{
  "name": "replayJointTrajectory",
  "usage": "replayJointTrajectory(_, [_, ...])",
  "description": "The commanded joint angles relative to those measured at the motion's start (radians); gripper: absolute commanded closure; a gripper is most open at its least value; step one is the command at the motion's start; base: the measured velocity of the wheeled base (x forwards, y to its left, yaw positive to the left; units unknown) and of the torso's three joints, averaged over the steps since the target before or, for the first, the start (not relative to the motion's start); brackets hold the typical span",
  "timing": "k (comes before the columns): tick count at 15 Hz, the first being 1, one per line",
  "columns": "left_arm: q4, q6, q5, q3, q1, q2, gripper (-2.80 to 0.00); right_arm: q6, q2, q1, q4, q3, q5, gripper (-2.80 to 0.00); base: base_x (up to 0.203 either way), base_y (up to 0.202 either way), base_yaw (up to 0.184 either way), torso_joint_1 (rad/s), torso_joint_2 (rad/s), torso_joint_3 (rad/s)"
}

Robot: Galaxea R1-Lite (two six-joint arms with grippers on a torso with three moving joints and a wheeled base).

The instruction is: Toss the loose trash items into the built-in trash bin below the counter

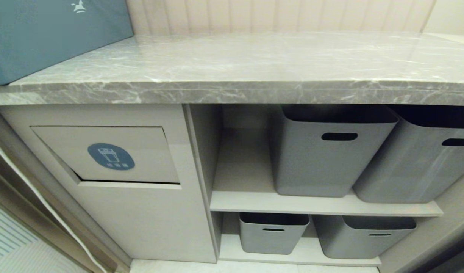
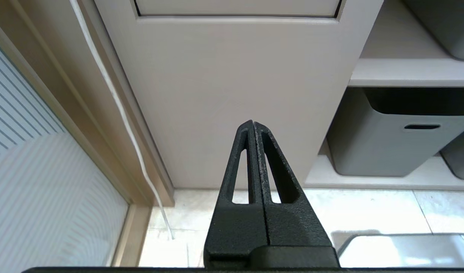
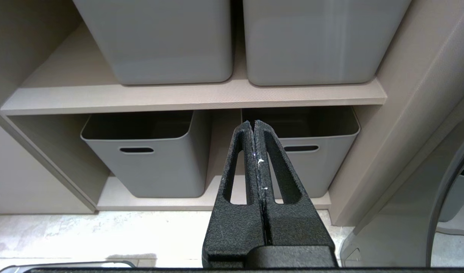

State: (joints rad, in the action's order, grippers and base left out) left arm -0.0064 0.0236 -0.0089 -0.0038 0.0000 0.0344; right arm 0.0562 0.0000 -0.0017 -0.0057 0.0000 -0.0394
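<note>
Head view gives me the counter bare of scraps, with the built-in trash bin below it at left, flap closed. Left wrist view — left gripper pressed together, empty, facing the bin's cabinet front. Right wrist view — right gripper also together, facing the grey tubs.

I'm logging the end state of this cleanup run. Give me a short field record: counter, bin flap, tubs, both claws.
counter: grey marble slab; no loose trash visible on it
teal box: on the counter's left end
trash bin flap: panel with blue sticker, below the counter at left, closed
grey tubs: four on two shelves, right of the bin
left claw: shut, empty, low in front of the bin cabinet
right claw: shut, empty, facing the lower tubs
</note>
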Motion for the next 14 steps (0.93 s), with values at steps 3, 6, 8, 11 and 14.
replayJointTrajectory(3, [0.003, -0.004, 0.000, 0.005, 0.000, -0.031, 0.00, 0.001, 0.000, 0.000, 0.000, 0.002, -0.001, 0.00, 0.000, 0.000, 0.000, 0.000, 0.00, 0.000])
replayJointTrajectory(6, [0.002, 0.017, -0.003, 0.005, 0.000, -0.031, 0.00, 0.001, 0.002, 0.000, 0.000, 0.002, -0.001, 0.00, 0.000, 0.000, 0.000, 0.000, 0.00, 0.000])
replayJointTrajectory(8, [0.002, 0.025, -0.003, 0.005, 0.000, -0.031, 0.00, 0.001, 0.001, 0.000, 0.000, 0.002, -0.001, 0.00, 0.000, 0.000, 0.000, 0.000, 0.00, 0.000])
replayJointTrajectory(11, [0.002, 0.022, -0.003, 0.005, 0.000, -0.031, 0.00, -0.004, 0.002, 0.000, 0.000, 0.002, 0.003, 0.00, 0.000, 0.000, 0.000, 0.000, 0.00, 0.000])
replayJointTrajectory(14, [0.002, 0.021, -0.003, 0.006, 0.000, -0.031, 0.00, 0.001, 0.000, 0.000, 0.000, 0.002, -0.001, 0.00, 0.000, 0.000, 0.000, 0.000, 0.00, 0.000])
